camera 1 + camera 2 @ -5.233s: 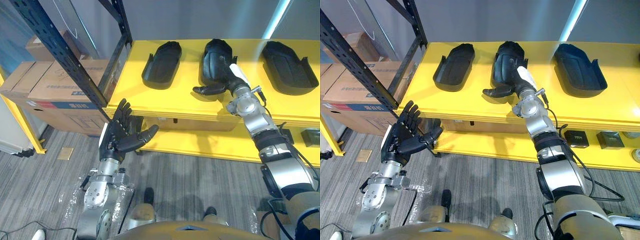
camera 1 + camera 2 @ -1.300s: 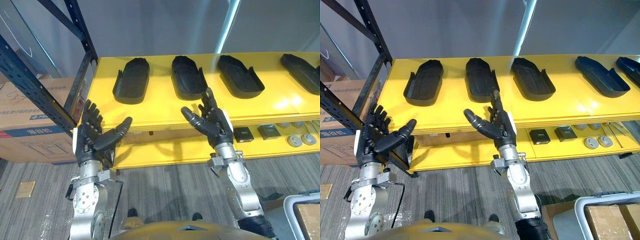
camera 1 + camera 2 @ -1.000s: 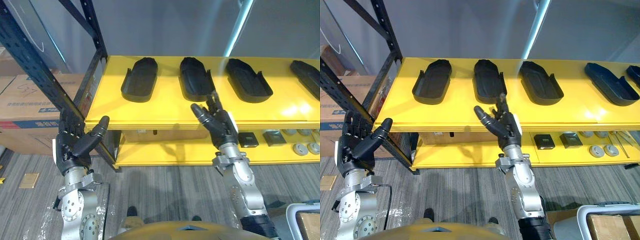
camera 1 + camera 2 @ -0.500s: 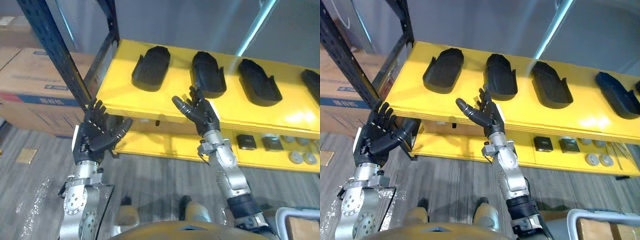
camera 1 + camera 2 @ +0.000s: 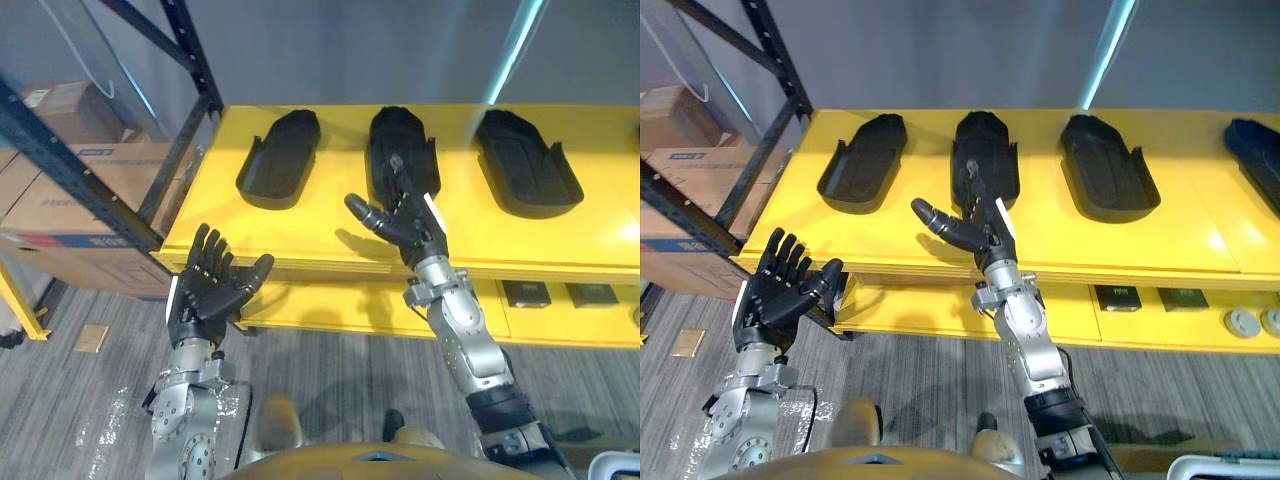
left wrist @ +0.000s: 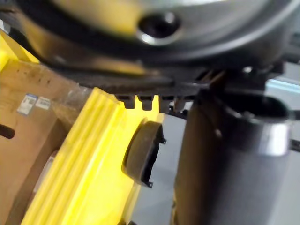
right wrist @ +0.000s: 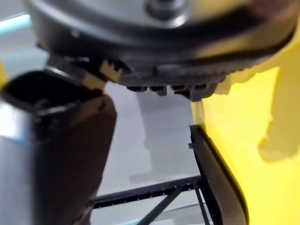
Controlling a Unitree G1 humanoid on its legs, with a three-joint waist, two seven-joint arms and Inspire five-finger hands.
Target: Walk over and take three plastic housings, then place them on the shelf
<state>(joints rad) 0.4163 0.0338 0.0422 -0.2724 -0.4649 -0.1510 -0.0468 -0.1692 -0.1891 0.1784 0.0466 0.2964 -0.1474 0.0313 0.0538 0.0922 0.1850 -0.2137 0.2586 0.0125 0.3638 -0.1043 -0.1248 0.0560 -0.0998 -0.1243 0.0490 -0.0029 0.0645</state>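
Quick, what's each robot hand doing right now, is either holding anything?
Left robot hand: open, holding nothing.
Right robot hand: open, holding nothing, near the middle plastic housing.

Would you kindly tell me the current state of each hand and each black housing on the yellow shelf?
Left black plastic housing: lying on the yellow shelf, untouched.
Middle black plastic housing: lying on the shelf, not gripped.
Right black plastic housing: lying on the shelf, untouched.
Left hand: open, empty.
Right hand: open, empty, before the middle housing.
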